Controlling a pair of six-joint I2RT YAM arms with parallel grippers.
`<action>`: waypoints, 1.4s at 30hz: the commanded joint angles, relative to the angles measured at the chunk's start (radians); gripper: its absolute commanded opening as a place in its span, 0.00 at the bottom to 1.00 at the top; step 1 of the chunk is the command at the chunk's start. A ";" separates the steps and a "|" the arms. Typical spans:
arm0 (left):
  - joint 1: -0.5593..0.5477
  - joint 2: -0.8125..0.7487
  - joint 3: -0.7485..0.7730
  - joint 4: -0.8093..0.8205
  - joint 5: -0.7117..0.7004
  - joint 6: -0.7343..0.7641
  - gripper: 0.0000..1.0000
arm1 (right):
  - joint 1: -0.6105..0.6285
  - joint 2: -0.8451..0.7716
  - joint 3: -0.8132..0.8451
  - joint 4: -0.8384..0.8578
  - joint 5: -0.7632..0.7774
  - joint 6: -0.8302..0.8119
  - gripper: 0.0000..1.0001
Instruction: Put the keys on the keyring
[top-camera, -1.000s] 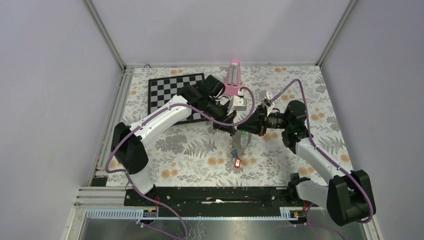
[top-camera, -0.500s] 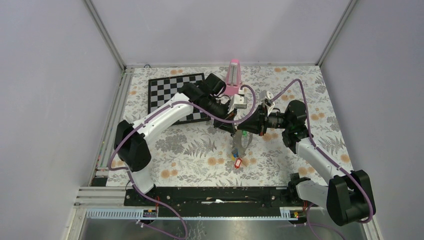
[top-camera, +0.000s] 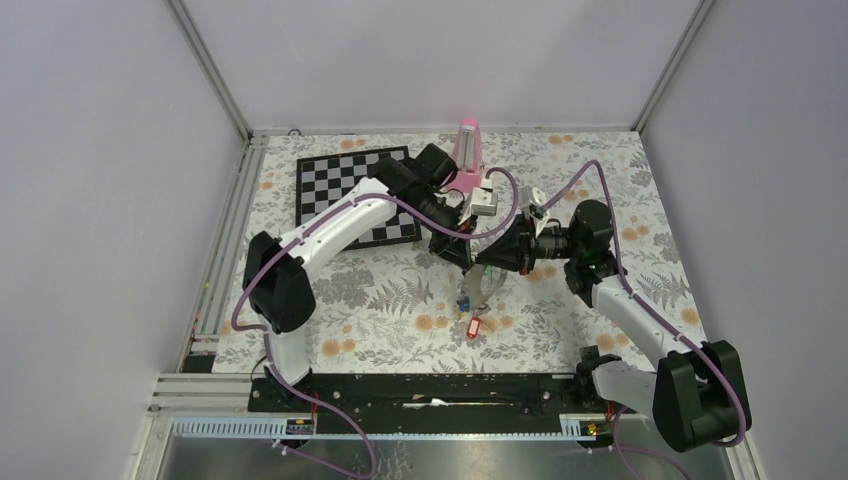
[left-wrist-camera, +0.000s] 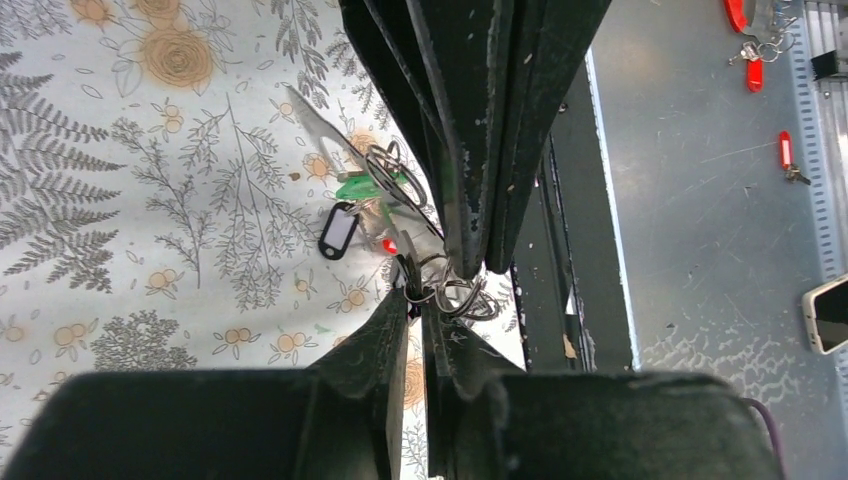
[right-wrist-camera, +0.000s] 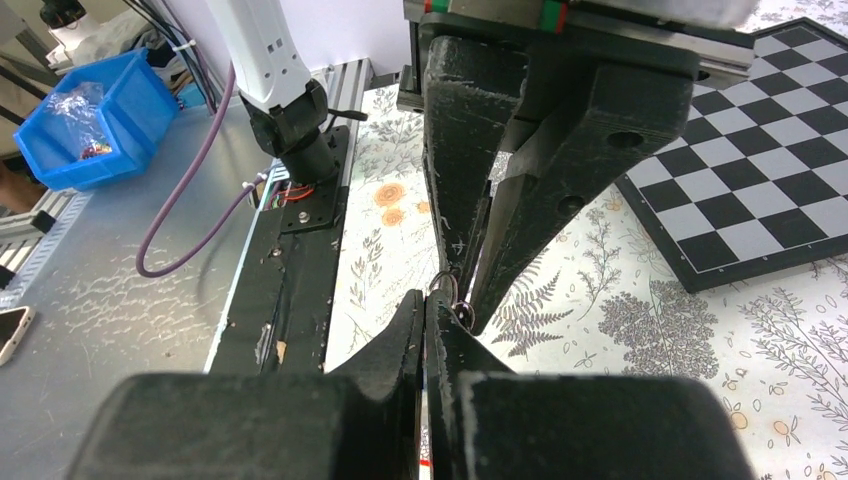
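My two grippers meet tip to tip above the middle of the floral table. My left gripper (top-camera: 463, 256) is shut on the thin wire of the keyring (left-wrist-camera: 455, 297), seen in its own view (left-wrist-camera: 420, 296). My right gripper (top-camera: 487, 262) is shut on the same wire cluster (right-wrist-camera: 445, 286), seen in its own view (right-wrist-camera: 425, 300). A bunch of keys hangs below them: a green tag (left-wrist-camera: 365, 187), a black tag (left-wrist-camera: 338, 231), a bare metal key (left-wrist-camera: 312, 126) and a red tag (top-camera: 474, 326) lowest. Which ring each jaw pinches is hidden.
A chessboard (top-camera: 340, 185) lies at the back left. A pink metronome (top-camera: 467, 150) stands behind the grippers. Spare red-tagged keys (left-wrist-camera: 787, 152) and a phone (left-wrist-camera: 828, 312) lie on the metal bench beyond the table's near edge. A blue bin (right-wrist-camera: 90, 120) stands there too.
My left arm has swung its elbow to the right and its wrist has turned. Both grippers stay pinched together. The hanging keys have shifted slightly left.
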 joint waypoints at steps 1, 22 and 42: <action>-0.023 0.009 0.073 0.073 0.150 0.017 0.12 | 0.017 -0.006 0.043 -0.019 -0.010 -0.070 0.00; -0.051 0.035 0.099 0.025 0.082 0.062 0.20 | 0.025 -0.027 0.054 -0.057 -0.006 -0.099 0.00; -0.076 0.062 0.106 -0.191 0.099 0.301 0.00 | 0.010 -0.009 0.046 0.022 -0.011 -0.019 0.00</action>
